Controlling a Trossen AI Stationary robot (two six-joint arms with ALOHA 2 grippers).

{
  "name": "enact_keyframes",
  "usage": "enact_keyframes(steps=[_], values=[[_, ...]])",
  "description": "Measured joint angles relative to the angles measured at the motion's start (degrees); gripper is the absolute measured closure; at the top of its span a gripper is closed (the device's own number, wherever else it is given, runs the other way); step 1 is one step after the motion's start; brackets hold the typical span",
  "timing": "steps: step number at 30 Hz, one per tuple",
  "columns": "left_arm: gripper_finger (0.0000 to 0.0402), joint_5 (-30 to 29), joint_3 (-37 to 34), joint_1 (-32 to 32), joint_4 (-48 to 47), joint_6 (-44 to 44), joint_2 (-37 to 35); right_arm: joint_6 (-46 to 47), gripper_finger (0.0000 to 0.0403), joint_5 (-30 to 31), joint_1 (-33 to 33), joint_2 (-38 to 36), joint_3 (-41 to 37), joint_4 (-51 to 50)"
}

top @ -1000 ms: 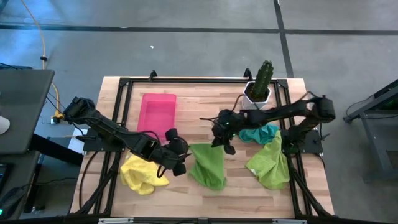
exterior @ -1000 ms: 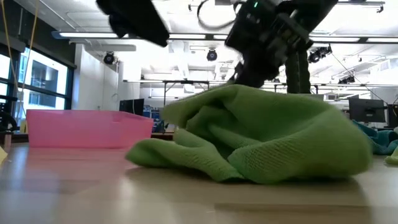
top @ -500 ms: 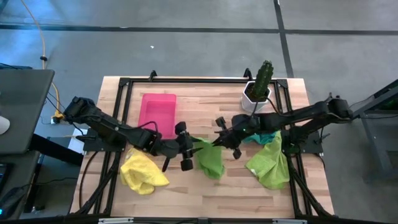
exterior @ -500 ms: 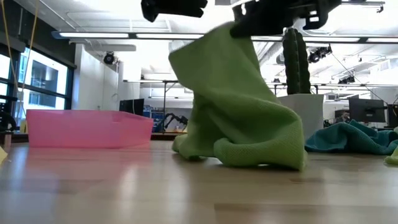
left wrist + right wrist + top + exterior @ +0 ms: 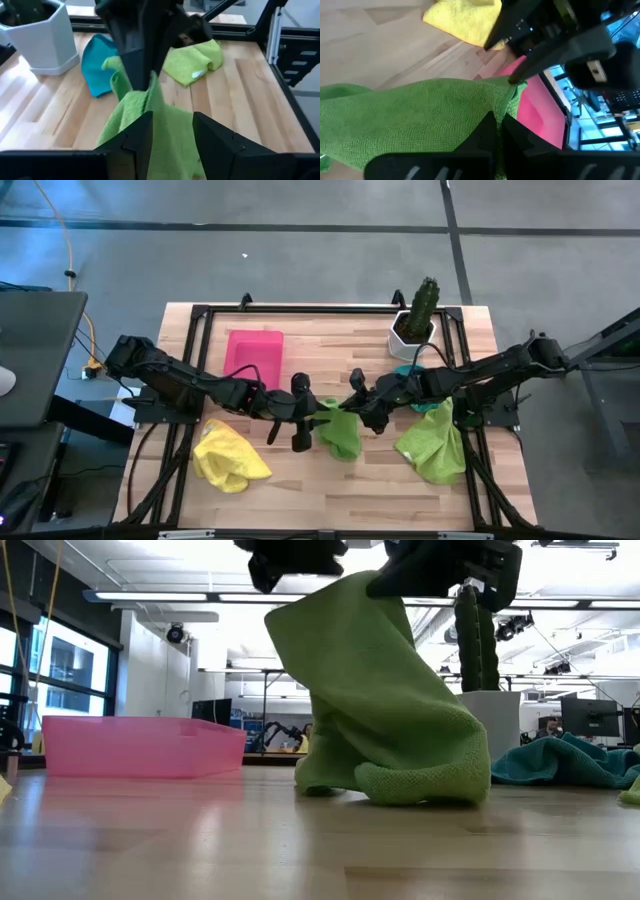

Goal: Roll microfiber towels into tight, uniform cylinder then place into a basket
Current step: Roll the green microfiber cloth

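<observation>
At mid-table we see the right gripper (image 5: 358, 402) pinched shut on the top edge of a green towel (image 5: 385, 710), lifting it while its lower folds rest on the wood. The left gripper (image 5: 303, 412) hangs partly open beside that edge. The pink basket (image 5: 254, 358) sits nearby.

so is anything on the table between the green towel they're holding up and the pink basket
Nothing visible. The green towel hangs from the right gripper, with the left gripper at its other edge. Only bare wood lies between it and the pink basket; the yellow towel lies off that line.
</observation>
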Motion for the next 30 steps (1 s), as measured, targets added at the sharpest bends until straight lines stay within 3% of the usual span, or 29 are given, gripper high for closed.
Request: enact_keyframes(steps=[12, 30], values=[[0.0273, -2.6, 0.1, 0.0, 2.6, 3.2, 4.5, -2.4, 0.0403, 0.3, 0.1, 0.0, 0.0, -0.2], [0.0273, -3.4, 0.0, -1.0, 10.8, 15.2, 4.7, -5.5, 0.0403, 1.8, 0.0, 0.0, 0.0, -1.2]])
